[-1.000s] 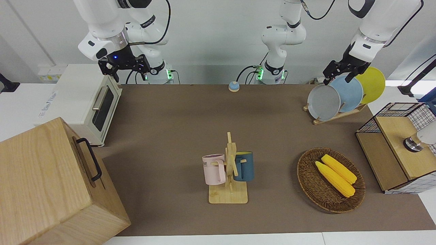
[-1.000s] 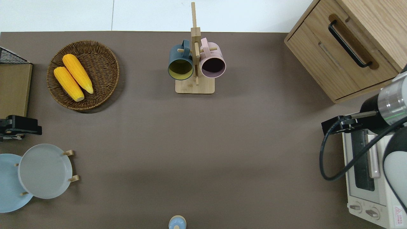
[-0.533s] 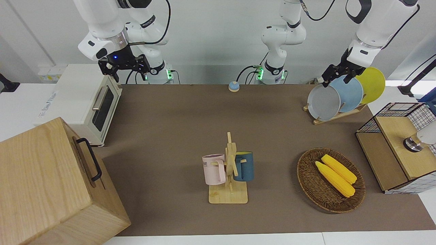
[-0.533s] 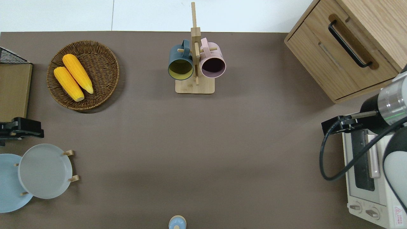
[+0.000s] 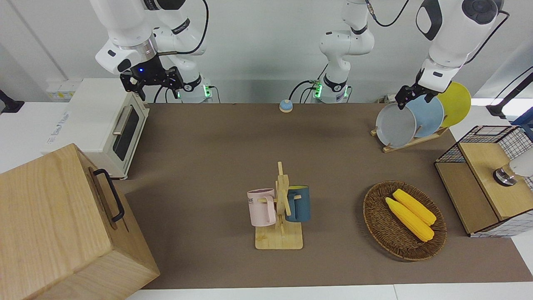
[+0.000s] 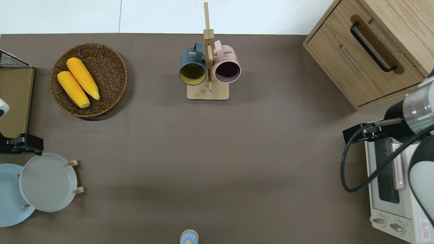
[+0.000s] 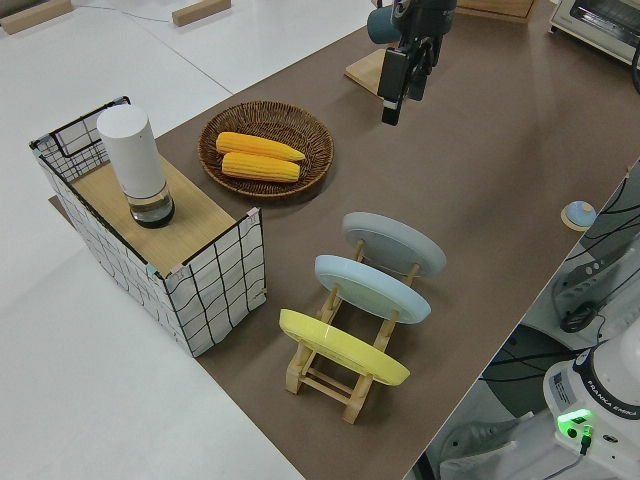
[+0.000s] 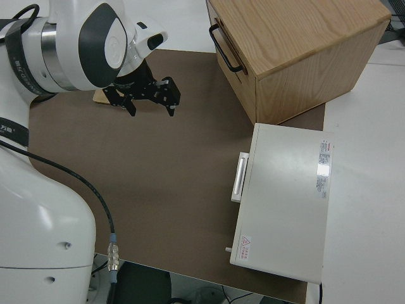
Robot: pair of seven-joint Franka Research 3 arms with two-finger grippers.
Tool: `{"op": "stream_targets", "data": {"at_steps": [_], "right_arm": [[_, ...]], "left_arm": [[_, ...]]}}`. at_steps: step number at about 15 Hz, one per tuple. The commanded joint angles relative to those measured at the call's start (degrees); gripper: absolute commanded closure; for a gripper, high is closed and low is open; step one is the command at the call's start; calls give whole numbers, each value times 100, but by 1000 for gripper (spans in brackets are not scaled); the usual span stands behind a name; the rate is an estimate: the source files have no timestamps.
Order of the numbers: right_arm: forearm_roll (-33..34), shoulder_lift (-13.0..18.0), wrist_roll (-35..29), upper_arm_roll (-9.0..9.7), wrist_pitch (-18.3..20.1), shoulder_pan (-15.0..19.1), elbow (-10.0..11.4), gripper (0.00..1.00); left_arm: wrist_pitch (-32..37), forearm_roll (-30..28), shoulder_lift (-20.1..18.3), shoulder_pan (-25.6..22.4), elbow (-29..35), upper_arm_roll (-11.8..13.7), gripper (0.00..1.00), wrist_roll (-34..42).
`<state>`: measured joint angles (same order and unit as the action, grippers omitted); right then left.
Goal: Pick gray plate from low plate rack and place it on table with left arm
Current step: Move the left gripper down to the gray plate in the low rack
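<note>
**Left tool up in the air near the rack, gray plate still slotted**

Nearest the robots, the low plate rack [image 7: 345, 355] stands at the left arm's end of the tabletop [image 6: 217, 162] and carries three plates leaning on its pegs. The yellow plate [image 7: 342, 347] sits in the slot nearest the robots, the light blue plate [image 7: 372, 288] in the middle, and the gray plate [image 7: 393, 243] in the slot farthest from them.

The left tool [image 7: 398, 88] hangs fingers down and, seen from overhead, over the tabletop just past the gray plate's rim. It touches no plate and holds nothing; its fingers are fully open.

Farther out, a wicker basket [image 6: 112, 98] holds two corn cobs [image 6: 78, 82], and a mug tree [image 6: 208, 62] carries two mugs.

The right arm is parked, its tool [image 8: 149, 96] open and empty.
</note>
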<state>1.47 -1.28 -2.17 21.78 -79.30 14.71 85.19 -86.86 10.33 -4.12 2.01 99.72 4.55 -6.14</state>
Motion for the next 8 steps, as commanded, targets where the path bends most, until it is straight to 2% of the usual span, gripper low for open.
{"op": "stream_targets", "data": {"at_steps": [1,8], "right_arm": [[38,14,-73,134,82,147,-55,17],[38,14,-73,134,82,147,-55,17]], "left_arm": [[-138,670,-291,89,661,29,2,-36],[-682,1638,-564,19,1751,29,2,-53]]}}
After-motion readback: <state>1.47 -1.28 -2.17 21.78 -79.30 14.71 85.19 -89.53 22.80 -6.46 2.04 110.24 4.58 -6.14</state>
